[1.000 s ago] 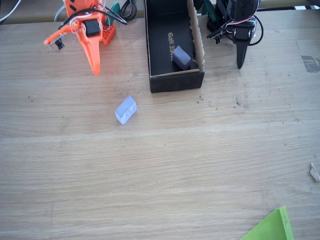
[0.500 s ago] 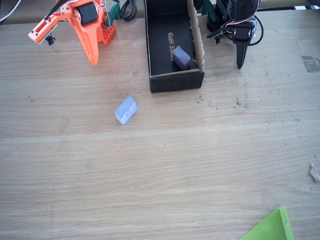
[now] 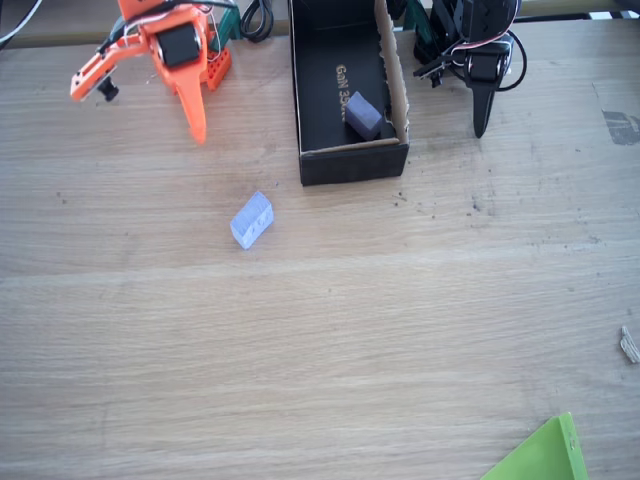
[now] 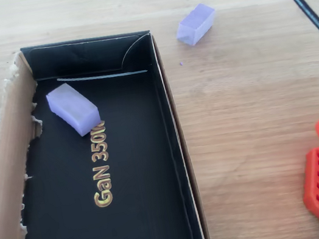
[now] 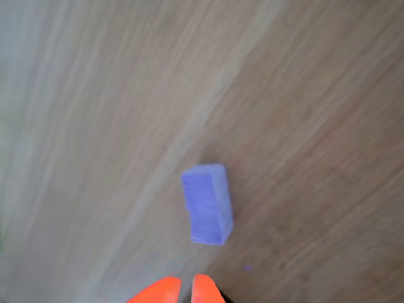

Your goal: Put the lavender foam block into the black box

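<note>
The orange claw (image 5: pixel 182 293) hung with its fingers nearly together, gripping nothing, well to the left of the black box (image 3: pixel 348 165) in the fixed view. The lavender foam block (image 3: pixel 251 219) lay on the wooden table (image 3: pixel 400 320) outside the box, near its front left corner. A darker purple block (image 4: pixel 73 109) sat inside the box, beside the brown cardboard flap (image 4: pixel 7 165).

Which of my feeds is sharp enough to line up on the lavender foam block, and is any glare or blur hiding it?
Wrist view: evenly lit, no glare, small pale lavender foam block crisp on the wooden table. Overhead view: sharp, gold lettering in the black cardboard box readable, block just below and left of the box. Fixed view: soft, wood grain smeared, block and orange gripper slightly fuzzy.
</note>
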`<state>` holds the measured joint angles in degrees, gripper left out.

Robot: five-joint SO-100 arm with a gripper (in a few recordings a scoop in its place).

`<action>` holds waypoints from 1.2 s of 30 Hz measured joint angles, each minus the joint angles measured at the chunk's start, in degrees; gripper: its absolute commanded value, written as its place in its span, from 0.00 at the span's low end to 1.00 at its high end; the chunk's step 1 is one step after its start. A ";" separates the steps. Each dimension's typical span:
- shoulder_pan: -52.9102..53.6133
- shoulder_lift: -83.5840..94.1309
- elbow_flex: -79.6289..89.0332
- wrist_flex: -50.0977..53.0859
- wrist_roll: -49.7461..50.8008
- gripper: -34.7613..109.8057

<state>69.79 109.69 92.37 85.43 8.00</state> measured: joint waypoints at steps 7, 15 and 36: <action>-0.35 -1.58 -1.05 2.11 2.29 0.33; -1.93 -12.22 -11.87 12.13 14.41 0.36; -9.67 -24.96 -21.80 20.39 25.93 0.37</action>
<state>60.12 84.73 70.58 105.82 33.93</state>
